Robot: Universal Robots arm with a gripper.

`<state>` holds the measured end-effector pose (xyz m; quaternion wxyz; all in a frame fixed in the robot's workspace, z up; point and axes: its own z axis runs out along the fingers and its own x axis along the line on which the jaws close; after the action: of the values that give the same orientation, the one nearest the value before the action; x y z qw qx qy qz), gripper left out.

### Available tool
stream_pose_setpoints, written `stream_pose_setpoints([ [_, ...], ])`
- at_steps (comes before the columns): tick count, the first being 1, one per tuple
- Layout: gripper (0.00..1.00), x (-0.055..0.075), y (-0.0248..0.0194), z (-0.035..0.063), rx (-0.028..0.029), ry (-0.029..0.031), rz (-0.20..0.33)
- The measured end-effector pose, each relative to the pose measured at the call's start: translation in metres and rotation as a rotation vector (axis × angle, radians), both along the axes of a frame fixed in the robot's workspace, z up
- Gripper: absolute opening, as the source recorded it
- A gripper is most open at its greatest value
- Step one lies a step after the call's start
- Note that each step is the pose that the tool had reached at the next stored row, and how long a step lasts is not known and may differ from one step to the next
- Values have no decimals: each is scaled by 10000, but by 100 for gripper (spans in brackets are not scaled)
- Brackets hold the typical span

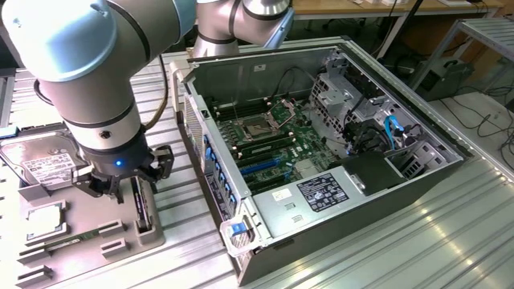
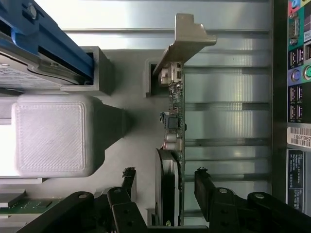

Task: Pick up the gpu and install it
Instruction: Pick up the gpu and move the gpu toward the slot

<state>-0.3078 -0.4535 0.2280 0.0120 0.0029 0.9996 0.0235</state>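
Note:
The gpu [image 2: 176, 127] stands on its edge in a slot of the grey fixture [image 1: 88, 211], with its silver bracket [image 2: 187, 41] at the far end. In the exterior view the gpu [image 1: 143, 208] is a thin dark card just beside the open computer case [image 1: 321, 156]. My gripper [image 1: 120, 183] hangs directly over the card. In the wrist view the gripper [image 2: 166, 182] is open, its two black fingers [image 2: 204, 184] standing either side of the card's cooler with a gap on each side. The motherboard [image 1: 269, 144] lies exposed inside the case.
A silver hard drive [image 1: 44, 161] with a white label sits at the fixture's far end. A processor [image 1: 44, 218] and a green memory stick [image 1: 68, 244] rest in other fixture pockets. The case's rear port panel [image 2: 297, 73] lies close beside the gpu on the ribbed metal table [image 1: 418, 241].

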Motion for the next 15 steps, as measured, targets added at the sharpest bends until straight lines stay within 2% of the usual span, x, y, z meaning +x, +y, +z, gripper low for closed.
stream_pose_setpoints([
  [4,60,0,0,-43,0,1,0],
  [10,59,0,0,-51,1,1,0],
  [11,51,0,0,-51,1,1,0],
  [14,50,1,-9,-60,3,0,2],
  [15,44,1,-13,-63,3,0,1],
])
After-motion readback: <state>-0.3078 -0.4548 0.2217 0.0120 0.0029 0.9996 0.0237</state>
